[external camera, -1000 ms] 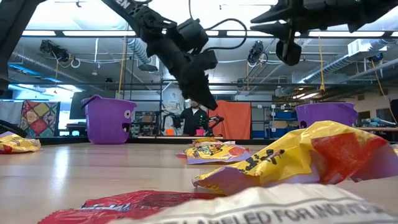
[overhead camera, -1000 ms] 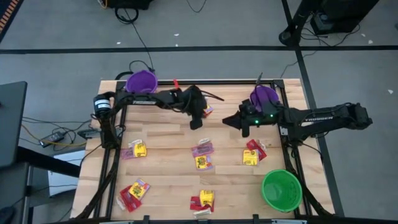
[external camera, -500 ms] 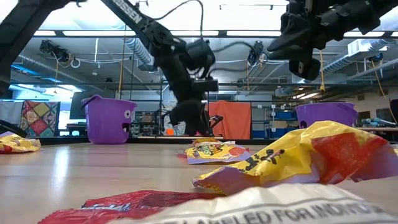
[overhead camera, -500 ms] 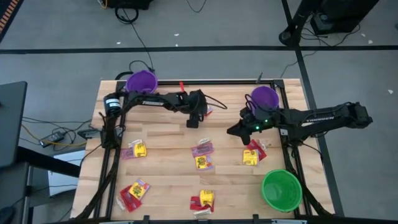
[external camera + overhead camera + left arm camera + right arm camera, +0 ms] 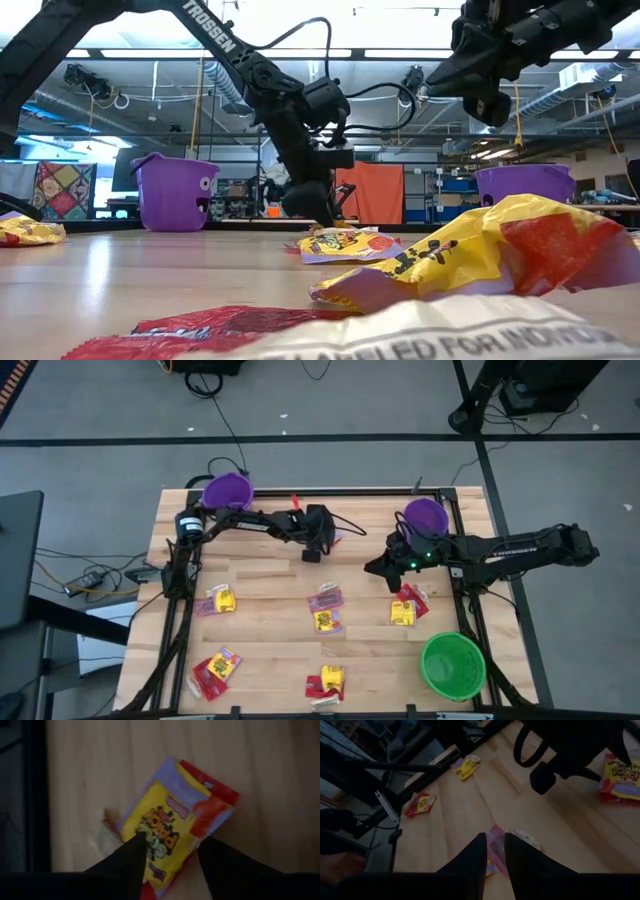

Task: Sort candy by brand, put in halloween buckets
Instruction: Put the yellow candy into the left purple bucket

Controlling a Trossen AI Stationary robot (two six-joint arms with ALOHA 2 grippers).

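My left gripper (image 5: 175,842) is open and low over a yellow, purple and red candy pack (image 5: 172,827) that lies flat on the table near its far edge (image 5: 336,538). One finger is over the pack's yellow face, the other beside its red edge. My right gripper (image 5: 495,837) hangs in the air right of the table's middle (image 5: 378,568), its fingers a narrow gap apart with nothing between them. Two purple buckets (image 5: 228,490) (image 5: 425,515) stand at the far edge. A green bucket (image 5: 452,665) stands at the near right. My left gripper slants down over the candy pack from the table's left, with one finger (image 5: 135,850) over the pack's yellow face. I cannot tell whether the fingers touch it. The pack lies flat on the wood.
Other candy piles lie on the wood: at the left (image 5: 222,600), in the middle (image 5: 326,610), at the right (image 5: 405,605) and along the near edge (image 5: 215,670) (image 5: 327,682). A black frame (image 5: 470,590) runs round the table.
My left gripper has sunk toward the table over the candy pack at the far edge, and its wrist has rolled. My right gripper has tipped its fingers further down and moved a little away from the right purple bucket, toward the near edge.
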